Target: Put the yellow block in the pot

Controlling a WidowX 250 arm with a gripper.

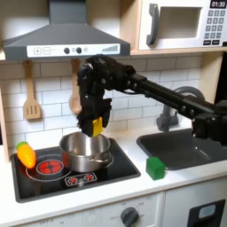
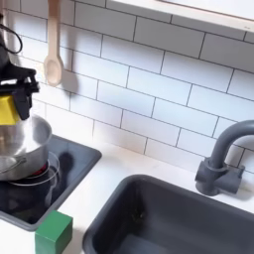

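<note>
Above the pot [image 1: 85, 151], near the tabletop's [image 1: 182, 182] back-left corner | claw [image 1: 96, 127] clamped on the yellow block [image 1: 96, 128], held clear over the pot's opening | green cube [image 1: 156, 168] on the tabletop by the sink [image 1: 191, 146], near the front edge

In the second exterior view, the round shiny steel pot [image 2: 22, 149] and the small yellow block [image 2: 7, 109] are both cut by the left edge, and the black gripper [image 2: 12, 97] holding the block runs off that edge too. In the first exterior view the gripper's fingertips [image 1: 97, 123] are too dark and small to separate, though they seem clamped on the block. The green cube [image 2: 54, 234] is clipped by the second exterior view's bottom edge.
</note>
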